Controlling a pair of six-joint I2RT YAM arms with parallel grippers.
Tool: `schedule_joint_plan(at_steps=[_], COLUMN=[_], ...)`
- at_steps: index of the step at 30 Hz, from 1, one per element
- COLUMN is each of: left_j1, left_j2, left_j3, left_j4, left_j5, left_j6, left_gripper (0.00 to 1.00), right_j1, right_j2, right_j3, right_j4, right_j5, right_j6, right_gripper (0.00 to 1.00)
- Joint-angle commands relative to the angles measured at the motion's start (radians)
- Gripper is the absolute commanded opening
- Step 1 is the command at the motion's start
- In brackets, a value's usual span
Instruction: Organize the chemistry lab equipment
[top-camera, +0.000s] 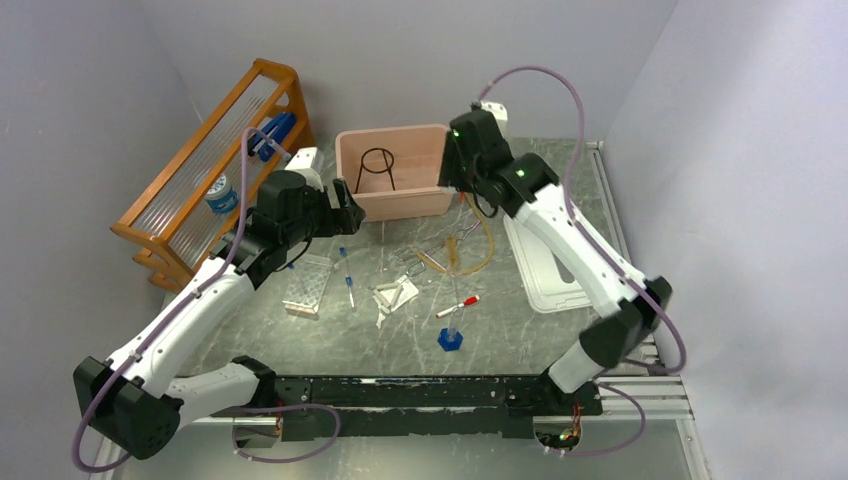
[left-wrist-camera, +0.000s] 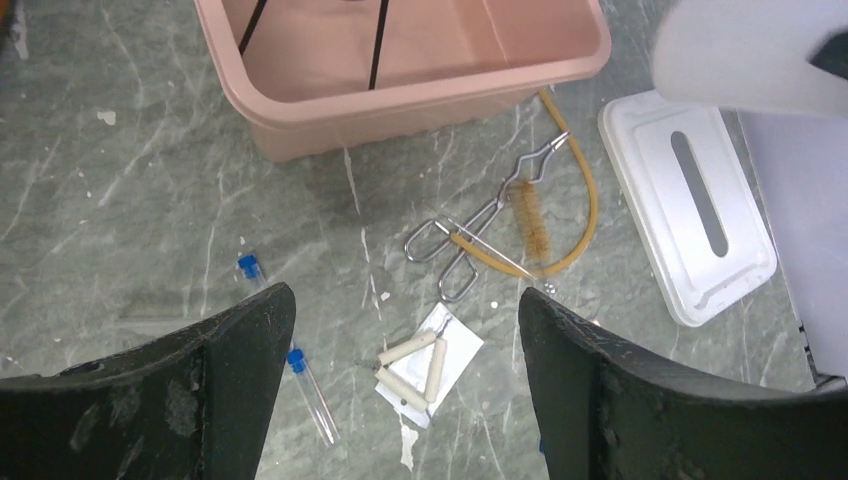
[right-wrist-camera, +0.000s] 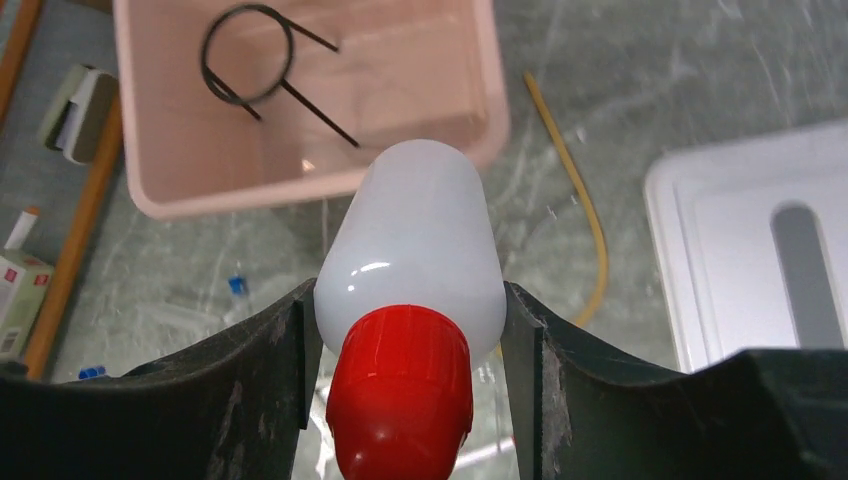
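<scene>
My right gripper is shut on the clear squeeze bottle with the red cap, held in the air by the pink bin's near right corner. The black wire ring lies in the bin. My left gripper is open and empty above the white triangles. Blue-capped tubes lie left of them and amber tubing to the right. The clear tube rack and the blue-based cylinder stand on the table.
Metal tongs and a bristle brush lie inside the tubing's curve. A white lid lies flat at the right. The wooden slatted rack stands at the far left. A red-tipped pen lies near the cylinder.
</scene>
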Motion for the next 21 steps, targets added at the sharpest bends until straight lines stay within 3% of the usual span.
schedule_joint_plan(at_steps=[1, 6, 12, 21], left_j1=[0.006, 0.006, 0.006, 0.008], left_j2=[0.025, 0.046, 0.097, 0.136], left_j3=[0.066, 0.06, 0.062, 0.072], left_j4=[0.015, 0.03, 0.058, 0.052], left_j5=[-0.052, -0.064, -0.009, -0.034], left_j6=[0.007, -0.005, 0.002, 0.027], left_gripper=[0.86, 0.85, 0.83, 0.83], right_j1=[-0.045, -0.087, -0.111, -0.134], right_j2=[0.176, 0.431, 0.718, 0.88], right_j3=[0.135, 0.337, 0.656, 0.704], right_j4=[0.162, 0.206, 0.098, 0.156], right_j5=[-0.087, -0.156, -0.222, -0.25], right_j6=[-0.162, -0.241, -0.299, -0.341], right_gripper=[0.42, 0.42, 0.43, 0.44])
